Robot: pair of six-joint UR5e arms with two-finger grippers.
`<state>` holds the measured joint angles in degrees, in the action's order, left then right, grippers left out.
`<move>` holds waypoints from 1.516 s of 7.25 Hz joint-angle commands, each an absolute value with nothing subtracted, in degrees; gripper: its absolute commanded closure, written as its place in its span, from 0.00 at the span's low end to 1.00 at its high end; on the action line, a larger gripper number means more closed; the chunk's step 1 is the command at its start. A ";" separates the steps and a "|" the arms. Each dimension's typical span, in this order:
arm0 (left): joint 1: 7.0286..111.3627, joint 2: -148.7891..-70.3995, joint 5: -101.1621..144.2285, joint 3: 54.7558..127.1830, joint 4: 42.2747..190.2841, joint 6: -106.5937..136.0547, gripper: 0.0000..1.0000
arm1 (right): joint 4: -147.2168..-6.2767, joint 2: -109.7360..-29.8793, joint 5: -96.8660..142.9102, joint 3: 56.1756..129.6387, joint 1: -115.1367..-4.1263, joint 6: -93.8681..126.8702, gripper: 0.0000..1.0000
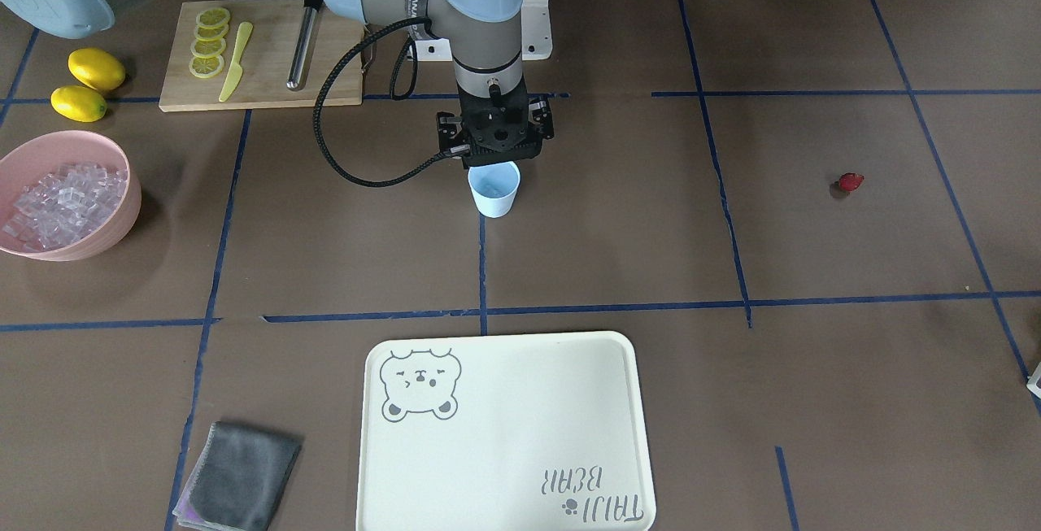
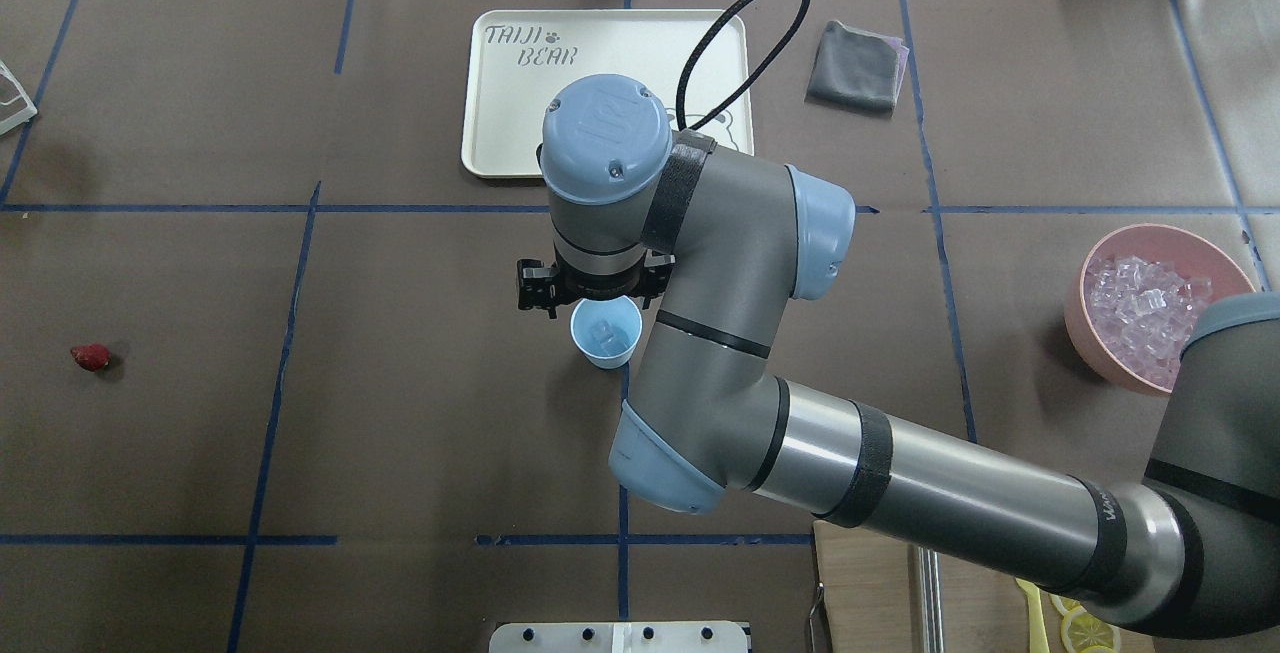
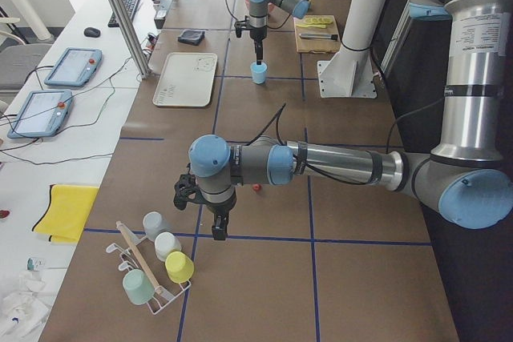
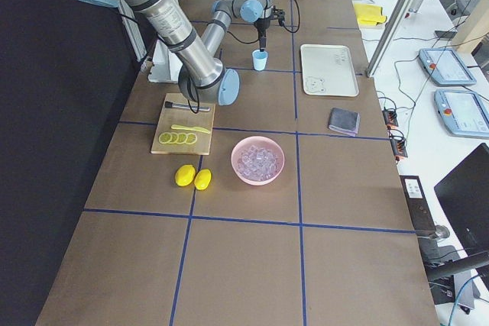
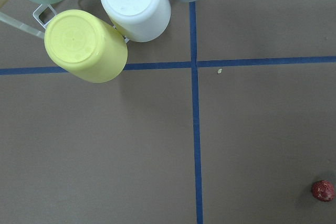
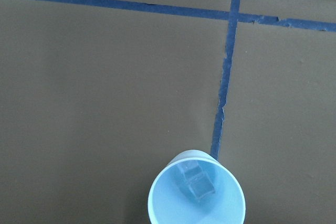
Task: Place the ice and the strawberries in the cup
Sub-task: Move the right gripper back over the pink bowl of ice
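Observation:
The light-blue cup [image 1: 494,189] stands upright mid-table with two clear ice cubes [image 6: 195,182] inside; it also shows in the overhead view [image 2: 605,331]. My right gripper [image 1: 494,158] hangs just above the cup's far rim. It is open. More ice [image 1: 61,202] fills the pink bowl [image 1: 122,218]. The dark-red strawberry [image 1: 850,182] lies alone on the table, also in the left wrist view [image 5: 322,190]. My left gripper [image 3: 216,228] hovers near the strawberry [image 3: 256,187]; I cannot tell its state.
A cream tray [image 1: 504,433] and a grey cloth [image 1: 240,474] lie on the operators' side. A cutting board [image 1: 268,88] with lemon slices, a knife and a metal rod, and two lemons [image 1: 96,67], sit near the bowl. A rack of upturned cups [image 5: 86,45] stands by the left gripper.

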<state>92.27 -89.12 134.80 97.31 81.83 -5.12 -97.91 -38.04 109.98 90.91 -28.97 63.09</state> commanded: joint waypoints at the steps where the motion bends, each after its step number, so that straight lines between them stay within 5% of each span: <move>1: 92.20 -89.12 134.82 97.21 81.83 -5.10 0.00 | -101.39 -39.71 110.74 96.55 -31.88 62.23 0.00; 6: 92.29 -89.12 134.82 97.65 81.83 -4.75 0.00 | -109.25 -59.80 121.17 117.04 -49.44 36.20 0.00; 11: 92.29 -89.12 134.83 97.73 81.83 -4.66 0.00 | -99.97 -81.17 125.68 117.42 -62.22 16.79 0.00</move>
<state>92.29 -89.12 134.89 97.73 81.83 -4.69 -104.38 -75.33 125.45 117.62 -60.28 19.13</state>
